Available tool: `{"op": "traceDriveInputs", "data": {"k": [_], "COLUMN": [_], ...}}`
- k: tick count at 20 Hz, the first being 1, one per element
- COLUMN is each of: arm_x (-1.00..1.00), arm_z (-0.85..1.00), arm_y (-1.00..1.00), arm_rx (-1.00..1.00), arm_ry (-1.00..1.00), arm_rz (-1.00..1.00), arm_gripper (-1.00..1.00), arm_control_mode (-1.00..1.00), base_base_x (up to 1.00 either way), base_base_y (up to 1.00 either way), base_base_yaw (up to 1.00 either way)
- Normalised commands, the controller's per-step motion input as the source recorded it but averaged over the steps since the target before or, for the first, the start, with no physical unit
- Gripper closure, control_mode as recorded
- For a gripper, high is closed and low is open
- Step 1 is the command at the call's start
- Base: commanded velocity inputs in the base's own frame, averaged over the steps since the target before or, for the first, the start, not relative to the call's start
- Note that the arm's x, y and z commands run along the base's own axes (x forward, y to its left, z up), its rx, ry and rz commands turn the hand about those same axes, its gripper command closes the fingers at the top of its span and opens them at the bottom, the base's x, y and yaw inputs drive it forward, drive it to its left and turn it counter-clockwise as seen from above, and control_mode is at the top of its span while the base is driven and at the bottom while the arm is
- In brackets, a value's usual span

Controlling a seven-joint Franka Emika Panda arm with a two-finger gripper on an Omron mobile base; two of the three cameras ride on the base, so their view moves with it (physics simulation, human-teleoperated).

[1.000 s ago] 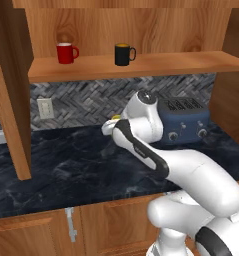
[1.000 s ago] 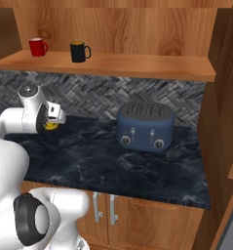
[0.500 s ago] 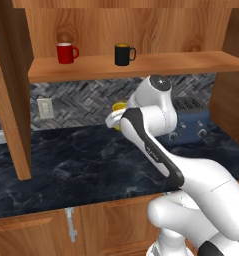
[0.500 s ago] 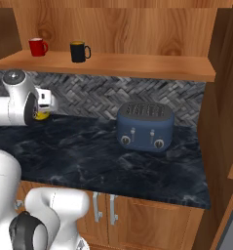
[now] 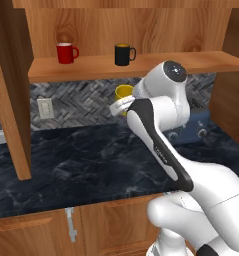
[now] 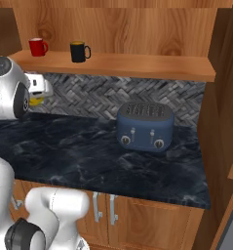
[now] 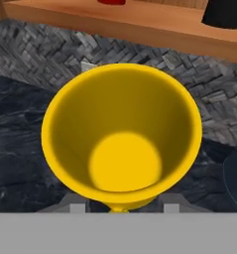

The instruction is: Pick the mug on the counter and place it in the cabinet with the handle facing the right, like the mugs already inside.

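Gripper (image 5: 122,102) clamped on the yellow mug (image 5: 124,92), lifted below the cabinet (image 5: 141,62) shelf; rigid, light, probably slick, best held by its wall.

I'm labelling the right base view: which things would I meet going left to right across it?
Yellow mug held at the gripper → red mug → black mug → blue toaster.
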Motion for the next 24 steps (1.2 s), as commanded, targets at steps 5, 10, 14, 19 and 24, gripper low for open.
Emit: {"op": "traceDriveInputs", "data": {"k": [5,10,14,19,24], "arm_x": [0.0,0.0,0.03,0.15,0.16], "arm_z": [0.63,0.59,0.33,0.23,0.3], "arm_y": [-0.24,-0.1,-0.07,-0.11,-0.08], "arm_rx": [0.0,0.0,0.0,0.0,0.0], "arm_ry": [-0.05,-0.04,0.0,0.0,-0.02], "arm_rz": [0.01,0.02,0.0,0.0,0.0], "arm_gripper": [1.0,1.0,1.0,1.0,1.0], "arm_control_mode": [-1.0,-1.0,-1.0,-1.0,-1.0], "base_base_x": [0.0,0.0,0.0,0.0,0.0], "base_base_y": [0.0,0.0,0.0,0.0,0.0], "base_base_yaw": [0.0,0.0,0.0,0.0,0.0]}}
